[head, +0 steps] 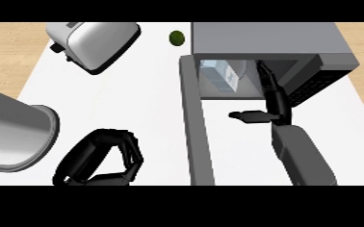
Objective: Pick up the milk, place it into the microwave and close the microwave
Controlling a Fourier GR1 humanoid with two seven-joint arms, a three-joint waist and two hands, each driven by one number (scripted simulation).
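Observation:
The milk carton (222, 74), pale blue and white, stands inside the open microwave (270, 38) toward the left of its cavity. The microwave's door (195, 125) swings out toward me as a long grey slab. My right hand (274, 101) reaches into the cavity's mouth with straight fingers and its thumb sticking out to the left; it is right of the carton and apart from it. My left hand (103, 158) rests low at the left with its fingers curled, holding nothing.
A silver toaster (92, 41) stands at the back left. A grey pot's rim (28, 134) shows at the left edge. A small green lime (177, 38) lies just left of the microwave. Wooden floor shows beyond the white counter (135, 101).

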